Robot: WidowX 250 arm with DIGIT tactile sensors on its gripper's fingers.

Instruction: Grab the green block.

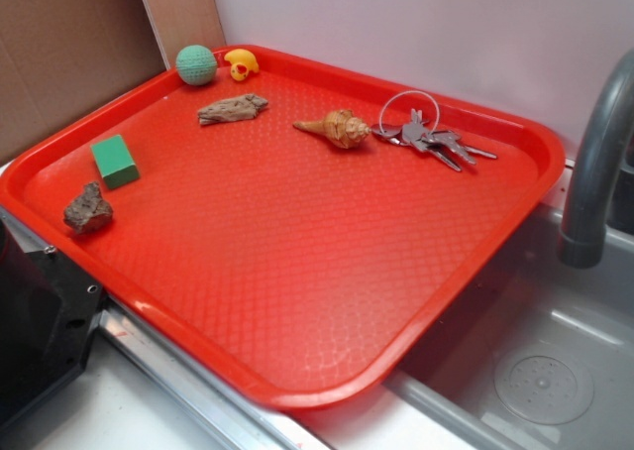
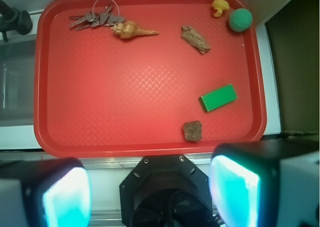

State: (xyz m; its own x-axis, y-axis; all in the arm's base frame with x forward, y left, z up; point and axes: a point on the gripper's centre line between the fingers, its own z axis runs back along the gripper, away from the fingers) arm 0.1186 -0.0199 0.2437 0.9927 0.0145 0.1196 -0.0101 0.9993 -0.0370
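The green block [image 1: 116,161] lies on the red tray [image 1: 297,272] near its left rim; in the wrist view the green block [image 2: 218,97] sits right of the tray's middle. My gripper [image 2: 150,192] hovers high above the tray's near edge, its two fingertips wide apart and nothing between them. It is open. The glowing pads [image 2: 234,192] frame the bottom of the wrist view, well short of the block. The exterior view shows no gripper.
A brown rock [image 2: 192,131] lies just in front of the block. A teal ball [image 2: 240,20], yellow toy [image 2: 219,7], bark piece [image 2: 196,39], seashell [image 2: 134,31] and keys [image 2: 97,19] line the far side. A sink [image 1: 555,371] with a grey faucet [image 1: 594,172] adjoins the tray.
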